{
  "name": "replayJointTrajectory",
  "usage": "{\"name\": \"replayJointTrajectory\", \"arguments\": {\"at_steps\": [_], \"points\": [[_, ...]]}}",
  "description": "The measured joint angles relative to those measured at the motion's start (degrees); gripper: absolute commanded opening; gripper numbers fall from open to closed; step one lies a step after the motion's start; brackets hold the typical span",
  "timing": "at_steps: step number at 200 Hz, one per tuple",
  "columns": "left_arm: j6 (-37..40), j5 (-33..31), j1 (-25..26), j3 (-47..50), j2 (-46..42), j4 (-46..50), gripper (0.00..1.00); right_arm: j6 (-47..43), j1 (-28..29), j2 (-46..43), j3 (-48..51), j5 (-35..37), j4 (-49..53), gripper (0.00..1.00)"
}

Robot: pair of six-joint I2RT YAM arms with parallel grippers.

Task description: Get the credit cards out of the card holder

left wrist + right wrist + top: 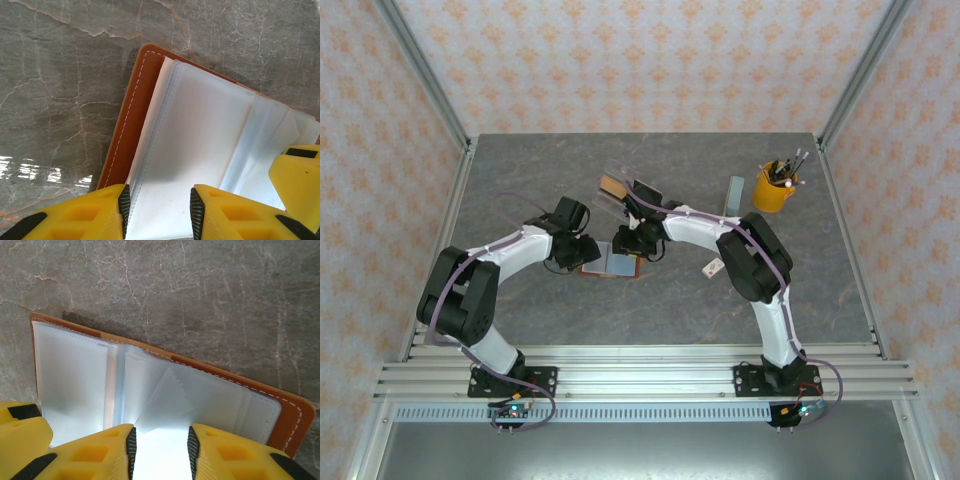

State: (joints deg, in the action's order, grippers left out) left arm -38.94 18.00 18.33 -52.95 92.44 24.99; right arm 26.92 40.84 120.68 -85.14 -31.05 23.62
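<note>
The holder lies open like a book about the middle of the table, brown leather down and clear pockets up. From both wrist views the pockets look pale and mostly empty. A faint tan strip shows beside the spine in the right wrist view, but I cannot tell whether it is a card. A tan card and a black card sit at the tray, toward the far edge, well apart from the holder.

The left gripper hangs over the holder's left leaf with its jaws partly apart. Pocket film shows in the gap, and nothing is visibly clamped. The right gripper stands the same way over the right leaf, jaws partly apart and empty. Each wrist view catches a yellow finger of the other arm close by.

The step in hand looks like searching the pockets for what remains, so the task seems well along. The next move likely calls for one gripper pinning the leather flat. The other would then part a pocket mouth and pinch a card edge only, not the film. Crowded fingers could collide or lift the whole holder.
</note>
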Motion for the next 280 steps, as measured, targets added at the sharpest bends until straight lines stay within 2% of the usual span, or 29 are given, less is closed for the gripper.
{"name": "replayJointTrajectory", "arguments": {"at_steps": [81, 200, 240, 280], "points": [[1.1, 0.3, 0.0, -0.4, 1.2, -0.3, 0.42, 0.0, 0.0, 0.3, -0.3, -0.2, 0.0, 0.35], [1.9, 7.1, -0.2, -1.6, 4.5, -1.3, 0.48, 0.0, 0.0, 0.7, -0.7, -0.9, 0.0, 0.35], [1.9, 9.1, -0.5, -1.7, 4.6, -1.5, 0.42, 0.0, -0.1, 0.8, -0.7, -0.9, 0.0, 0.35], [3.1, 11.7, -0.4, -1.7, 4.5, -2.8, 0.29, 0.0, -0.2, 0.8, -0.7, -1.0, -0.1, 0.35]]}}
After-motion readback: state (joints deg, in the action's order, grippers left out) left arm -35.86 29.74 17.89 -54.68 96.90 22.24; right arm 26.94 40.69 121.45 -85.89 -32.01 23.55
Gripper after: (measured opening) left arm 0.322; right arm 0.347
